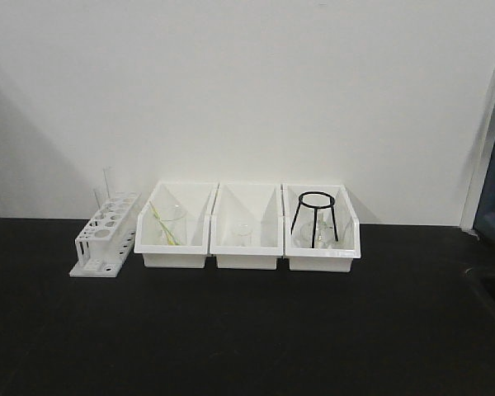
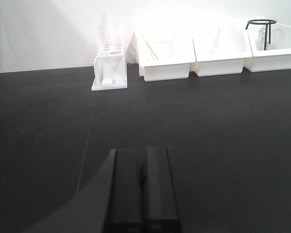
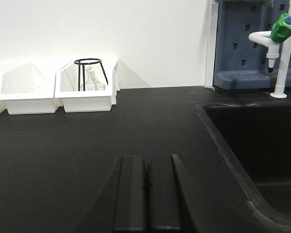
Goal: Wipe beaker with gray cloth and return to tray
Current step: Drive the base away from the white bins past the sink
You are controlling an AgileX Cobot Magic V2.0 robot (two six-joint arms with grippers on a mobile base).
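Both clenched, left tool (image 2: pixel 143 182) and right tool (image 3: pixel 146 182) hang above a black benchtop (image 1: pixel 247 330), white wall (image 1: pixel 247 82) behind.

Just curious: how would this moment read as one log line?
left end effector: shut, empty | right end effector: shut, empty | cloth: not in view

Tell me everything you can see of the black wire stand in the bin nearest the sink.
The stand is thin black wire, metal by the look: a round ring on top carried by straight legs that splay outward. It stands upright inside the rightmost white bin, its ring well above the front wall. A clear glass vessel sits in the same bin, seen through the legs; whether they touch cannot be told.
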